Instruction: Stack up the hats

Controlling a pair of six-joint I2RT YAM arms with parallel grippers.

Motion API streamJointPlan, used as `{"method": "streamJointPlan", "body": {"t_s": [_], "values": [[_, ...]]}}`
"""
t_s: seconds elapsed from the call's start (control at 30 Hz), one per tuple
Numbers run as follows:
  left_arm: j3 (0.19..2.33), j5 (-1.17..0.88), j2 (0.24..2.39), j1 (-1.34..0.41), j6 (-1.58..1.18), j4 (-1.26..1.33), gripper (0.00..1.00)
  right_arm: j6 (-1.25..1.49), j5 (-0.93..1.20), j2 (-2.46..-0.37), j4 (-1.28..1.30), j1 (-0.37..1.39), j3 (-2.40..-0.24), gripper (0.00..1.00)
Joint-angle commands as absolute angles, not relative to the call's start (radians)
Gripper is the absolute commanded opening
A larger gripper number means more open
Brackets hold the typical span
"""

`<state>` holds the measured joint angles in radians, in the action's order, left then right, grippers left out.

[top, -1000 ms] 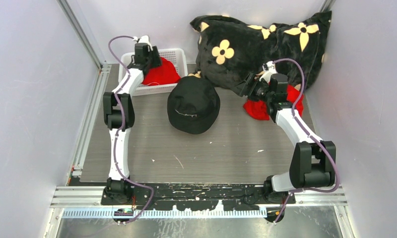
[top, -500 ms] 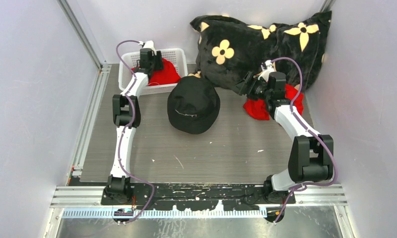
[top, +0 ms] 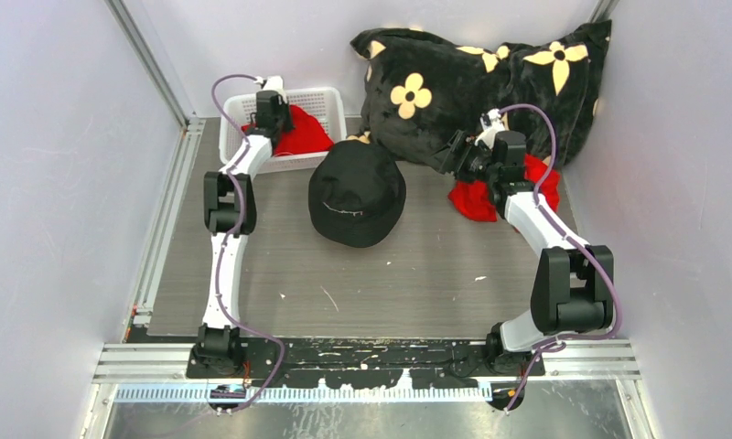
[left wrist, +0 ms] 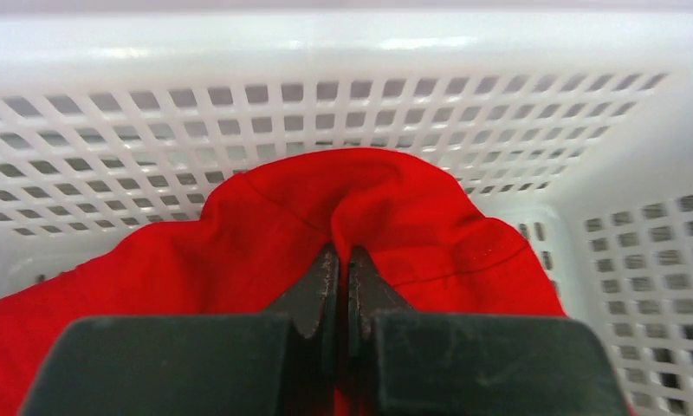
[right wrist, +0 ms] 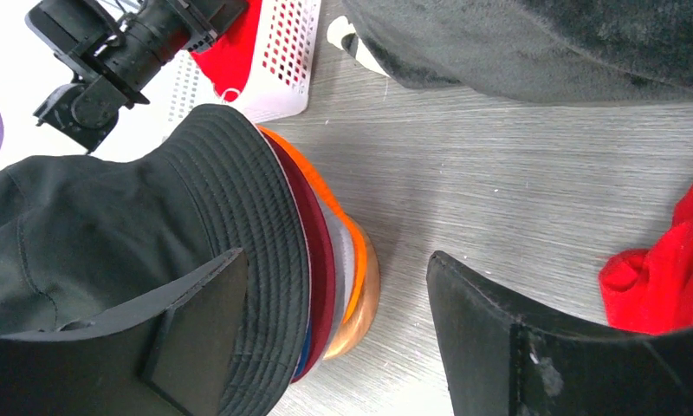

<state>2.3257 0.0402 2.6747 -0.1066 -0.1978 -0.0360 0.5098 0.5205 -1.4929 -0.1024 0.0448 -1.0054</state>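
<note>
Our left gripper [left wrist: 341, 260] pinches the red hat [left wrist: 412, 217] in the far-left basket [left wrist: 326, 52]; we should lift high, clearing its rim. Right gripper [right wrist: 333, 264] gapes.

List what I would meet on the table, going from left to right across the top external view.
White basket → black hat → red cloth. I leave out the flowered cushion, because it stretches above both the hat and the cloth.
</note>
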Motion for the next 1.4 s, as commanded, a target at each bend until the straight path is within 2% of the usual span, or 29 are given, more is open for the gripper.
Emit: {"method": "streamJointPlan", "body": {"t_s": [0.0, 0.37, 0.6, 0.9, 1.37], "values": [[2.323, 0.015, 2.425, -0.124, -0.169, 0.016, 0.0, 0.522, 0.549, -1.447, -0.181, 0.052, -1.003, 0.8], [2.289, -0.085, 2.038, -0.172, -0.293, -0.134, 0.0, 0.495, 0.589, -1.234, -0.185, 0.052, -0.872, 0.8], [2.212, -0.239, 1.818, -0.193, -0.462, -0.147, 0.0, 0.495, 0.606, -1.115, -0.169, 0.053, -0.837, 0.8], [1.947, -0.311, 1.582, -0.325, -0.542, -0.066, 0.0, 0.494, 0.575, -0.949, -0.131, 0.052, -0.772, 0.8], [1.605, -0.248, 1.37, -0.48, -0.565, -0.012, 0.0, 0.495, 0.575, -0.822, -0.089, 0.052, -0.707, 0.8]]}}
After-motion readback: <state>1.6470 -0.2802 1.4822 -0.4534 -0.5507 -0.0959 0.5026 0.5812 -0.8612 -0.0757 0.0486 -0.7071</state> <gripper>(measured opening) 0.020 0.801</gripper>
